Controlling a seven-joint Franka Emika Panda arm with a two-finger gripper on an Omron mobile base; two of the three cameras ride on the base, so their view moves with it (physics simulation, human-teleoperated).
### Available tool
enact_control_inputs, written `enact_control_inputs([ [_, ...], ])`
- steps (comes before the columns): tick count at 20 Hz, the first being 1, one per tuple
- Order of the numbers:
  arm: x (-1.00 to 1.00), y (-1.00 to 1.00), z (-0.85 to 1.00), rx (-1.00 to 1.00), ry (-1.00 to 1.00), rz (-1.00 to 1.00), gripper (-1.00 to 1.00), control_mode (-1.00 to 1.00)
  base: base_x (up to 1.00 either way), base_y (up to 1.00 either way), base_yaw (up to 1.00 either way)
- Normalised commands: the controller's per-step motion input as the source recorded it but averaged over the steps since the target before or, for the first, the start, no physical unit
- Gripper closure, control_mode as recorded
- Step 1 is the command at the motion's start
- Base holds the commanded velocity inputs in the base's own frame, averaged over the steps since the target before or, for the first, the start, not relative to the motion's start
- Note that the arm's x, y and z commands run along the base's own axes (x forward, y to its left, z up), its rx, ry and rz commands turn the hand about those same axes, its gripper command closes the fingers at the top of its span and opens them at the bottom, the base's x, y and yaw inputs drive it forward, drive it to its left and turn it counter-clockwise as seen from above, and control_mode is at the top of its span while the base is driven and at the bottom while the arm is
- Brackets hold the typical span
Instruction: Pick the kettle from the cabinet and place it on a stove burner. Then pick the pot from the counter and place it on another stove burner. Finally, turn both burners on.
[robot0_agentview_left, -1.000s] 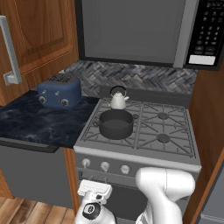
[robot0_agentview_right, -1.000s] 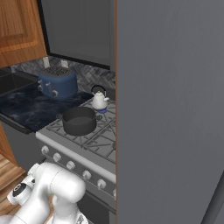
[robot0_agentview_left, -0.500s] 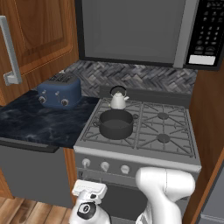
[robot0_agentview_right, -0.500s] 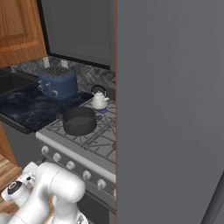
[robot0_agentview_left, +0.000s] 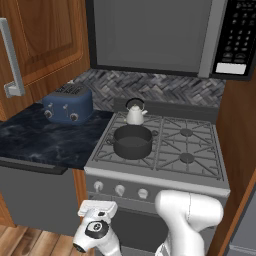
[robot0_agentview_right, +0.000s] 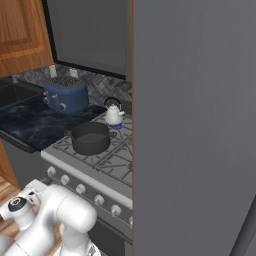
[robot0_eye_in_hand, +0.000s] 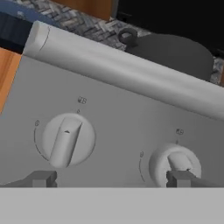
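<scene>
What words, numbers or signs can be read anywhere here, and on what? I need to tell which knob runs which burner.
No text can be read for sure.
Small dark mark above the left knob, on the stove front: too blurred to read.
Small dark mark above the right knob: too blurred to read.
Tiny marks beside each knob: unreadable.
Microwave keypad: rows of pale buttons, too small to read.

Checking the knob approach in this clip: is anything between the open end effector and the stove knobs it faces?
Nothing visible stands in the way. In the hand view the end effector is open and faces the range's front panel, with the left knob and the next knob straight ahead and bare panel between. The pot and kettle already sit on burners above.
</scene>
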Motion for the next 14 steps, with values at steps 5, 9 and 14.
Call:
enact_control_inputs([
  [5, 0.21, 0.18, 0.02, 0.02, 0.16, 0.00, -1.00, -1.00, 0.00, 0.00, 0.00],
  [9, 0.05, 0.24, 0.00, 0.01, 0.10, 0.00, -1.00, -1.00, 0.00, 0.00, 0.00],
  [14, 0.00, 0.22, 0.00, 0.00, 0.03, 0.00, -1.00, -1.00, 0.00, 0.00, 0.00],
])
